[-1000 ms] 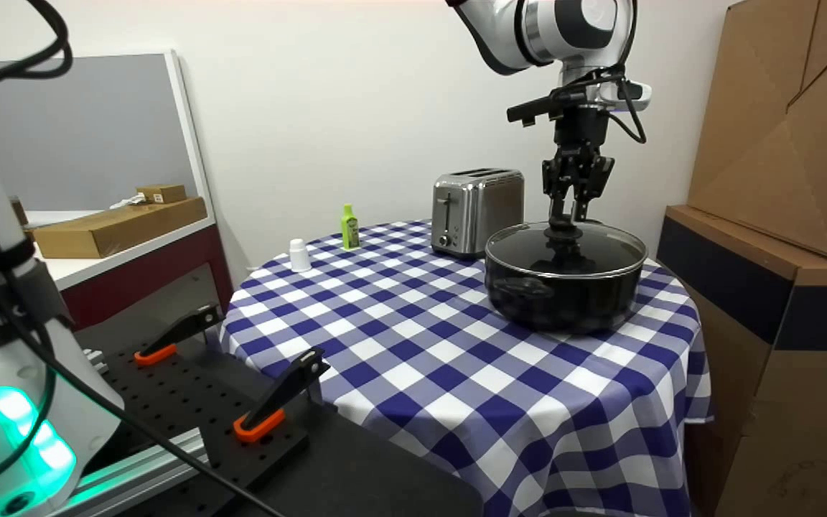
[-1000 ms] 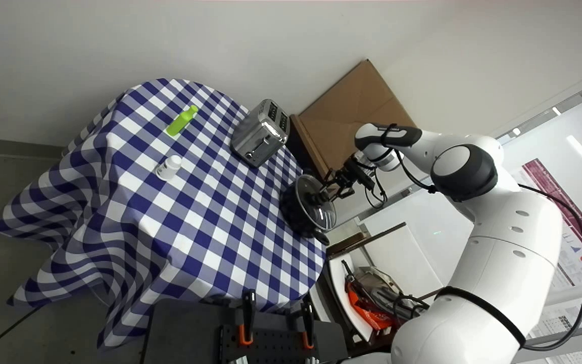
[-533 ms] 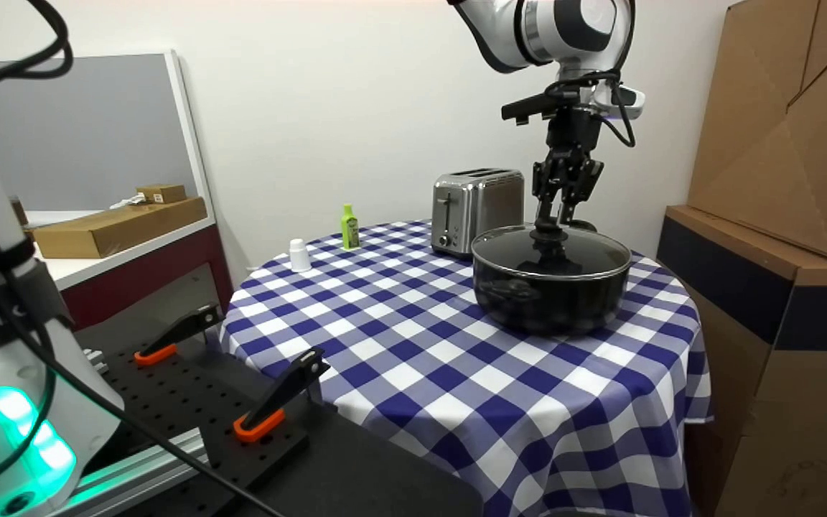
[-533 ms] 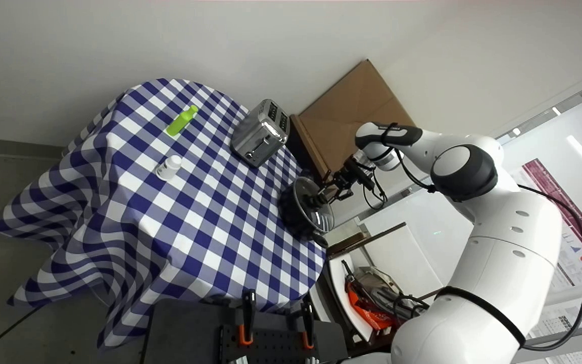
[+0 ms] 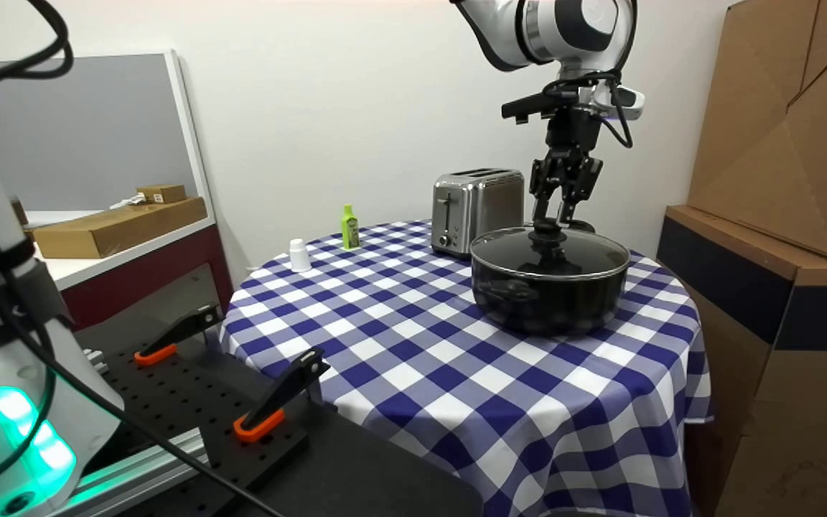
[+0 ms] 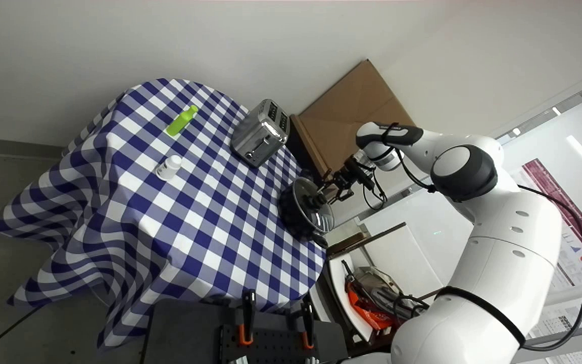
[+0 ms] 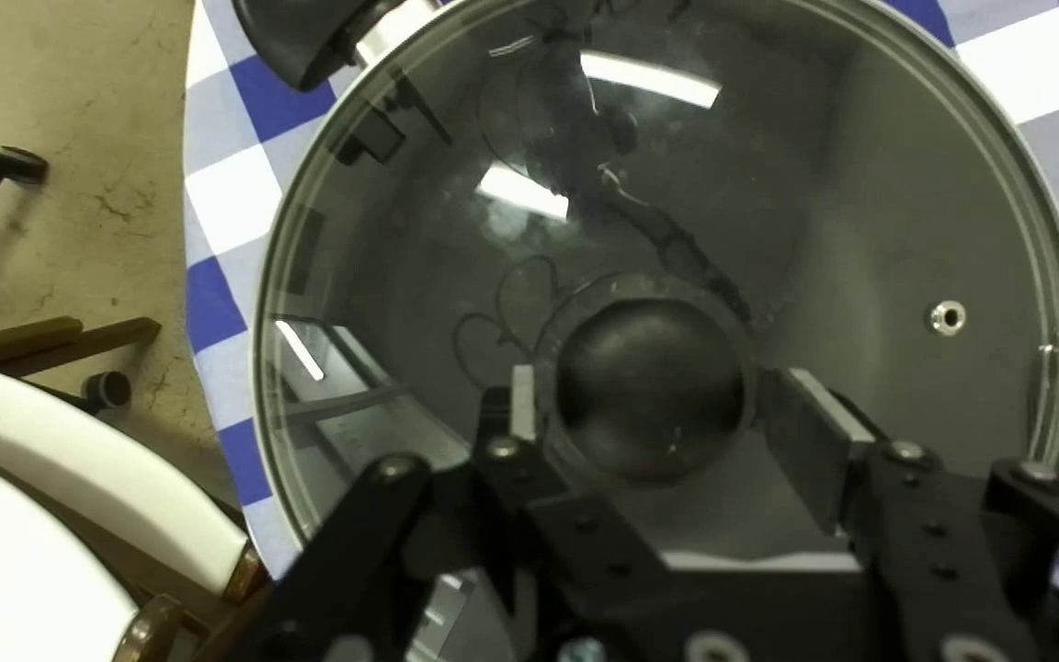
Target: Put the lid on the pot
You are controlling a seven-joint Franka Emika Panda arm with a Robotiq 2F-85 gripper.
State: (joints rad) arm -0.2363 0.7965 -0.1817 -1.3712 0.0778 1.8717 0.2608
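Observation:
The glass lid [image 5: 507, 248] with its metal rim lies level on the black pot [image 5: 550, 305], and its rim lines up with the pot's. The lid [image 6: 305, 189] and pot [image 6: 290, 215] show the same in an exterior view. In the wrist view the lid [image 7: 750, 202] fills the middle, with a pot handle [image 7: 300, 37] at top left. The dark knob [image 7: 649, 386] stands between the fingers of my gripper [image 7: 654, 400]. The fingers are open, with a gap on each side of the knob. In an exterior view my gripper [image 5: 551, 219] points down over the knob.
A silver toaster [image 5: 477, 212] stands close behind the pot. A green bottle [image 5: 350, 228] and a white bottle [image 5: 299, 255] stand farther along the checkered table [image 5: 413, 355]. Cardboard boxes [image 5: 779, 309] are beside the table. The pot sits near the table edge [image 6: 321, 270].
Pot, lid and gripper have shifted slightly left in an exterior view, toward the toaster's side. Since half a second ago the fingers have spread a little from the knob; the lid has stayed.

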